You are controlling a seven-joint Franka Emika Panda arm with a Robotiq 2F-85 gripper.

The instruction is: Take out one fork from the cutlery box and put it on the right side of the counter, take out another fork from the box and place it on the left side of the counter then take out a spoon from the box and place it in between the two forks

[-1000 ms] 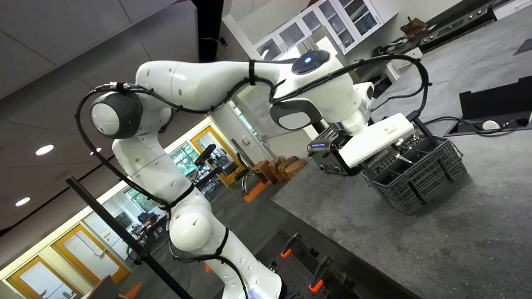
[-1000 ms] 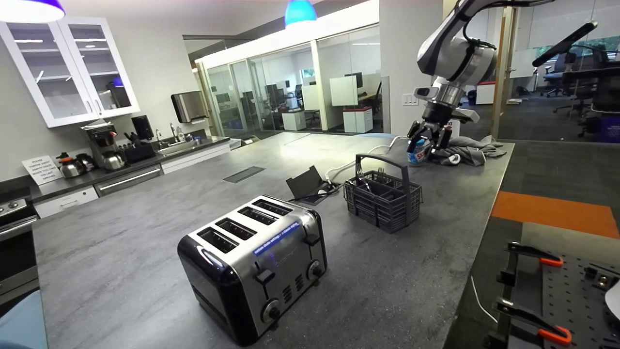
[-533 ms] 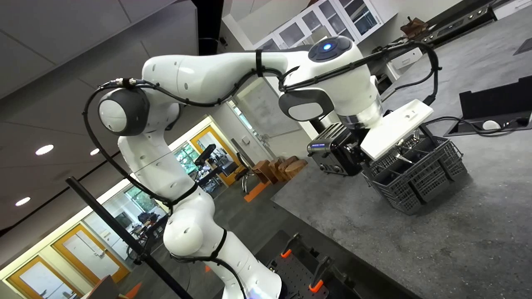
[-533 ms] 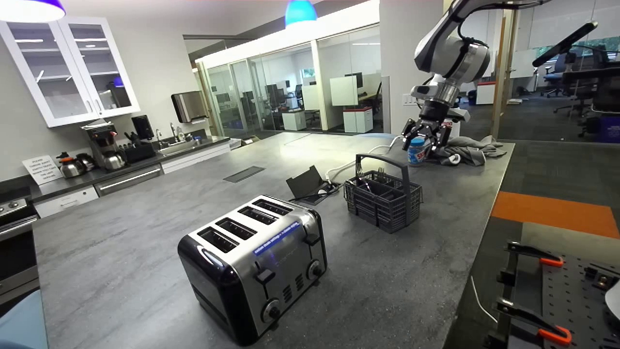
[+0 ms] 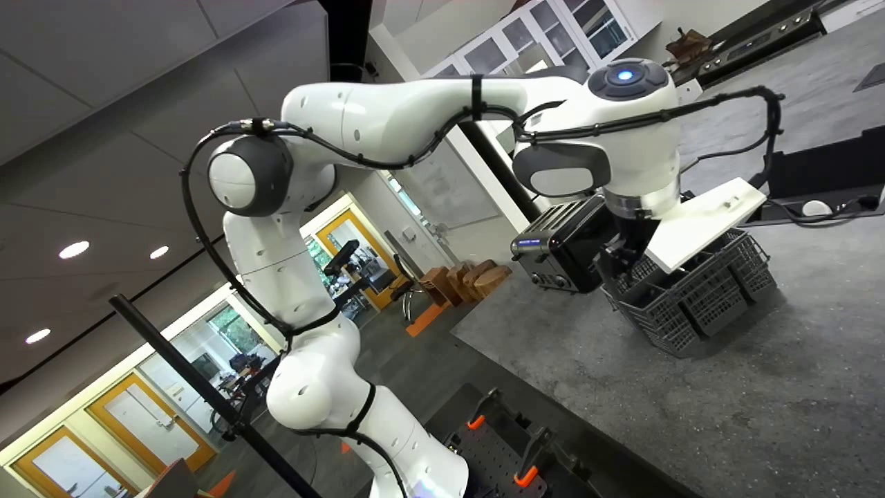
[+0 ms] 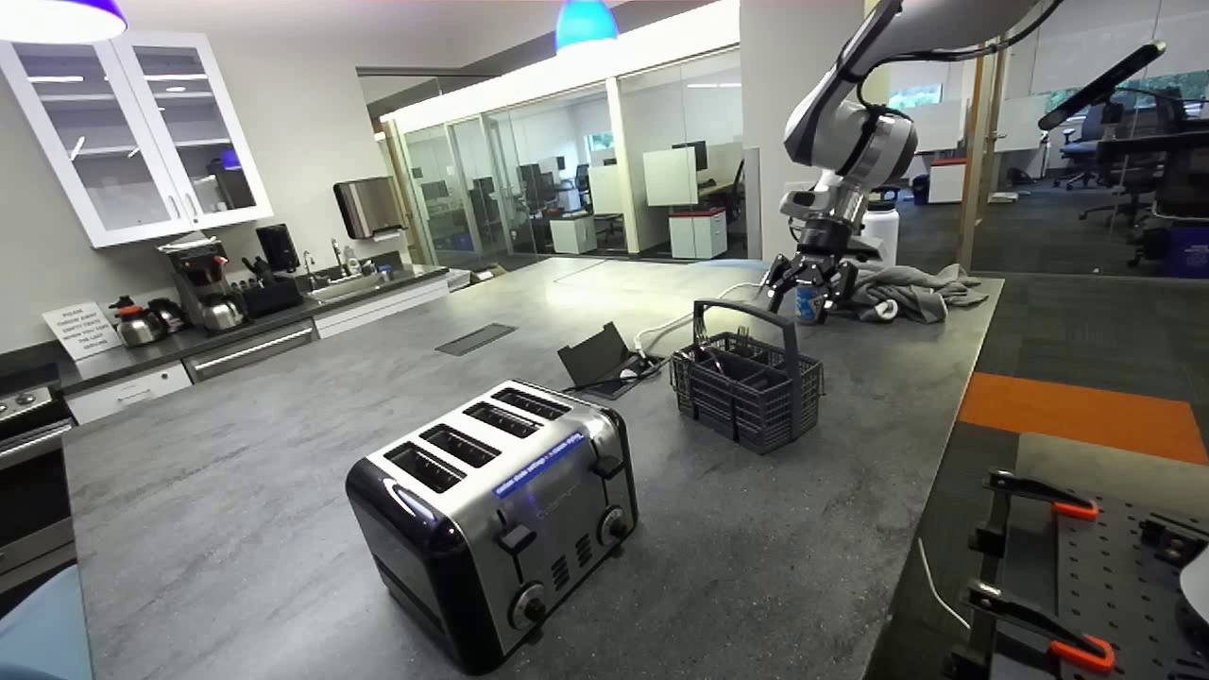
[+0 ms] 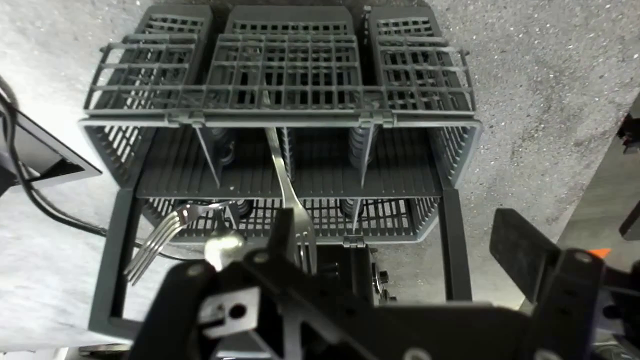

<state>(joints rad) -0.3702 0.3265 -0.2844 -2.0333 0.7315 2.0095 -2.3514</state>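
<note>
Lower and nearer swings the gripper [image 7: 397, 232] than half a second ago, spread wide, grasping nothing! Near the robot-side edge of the worktop [image 6: 283, 472] stands the cutlery box [image 6: 741, 414]; its handle [image 7: 456, 245] shows between the fingers [image 7: 520, 252], so closing early could clamp that, missing the fork [image 7: 301, 217].

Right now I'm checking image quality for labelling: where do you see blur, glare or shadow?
Wrist view: gripper dark and partly blurred, a bright glint on the spoon; in an exterior view, glare far along the counter; in an exterior view, a soft shadow beside the cutlery box.
</note>
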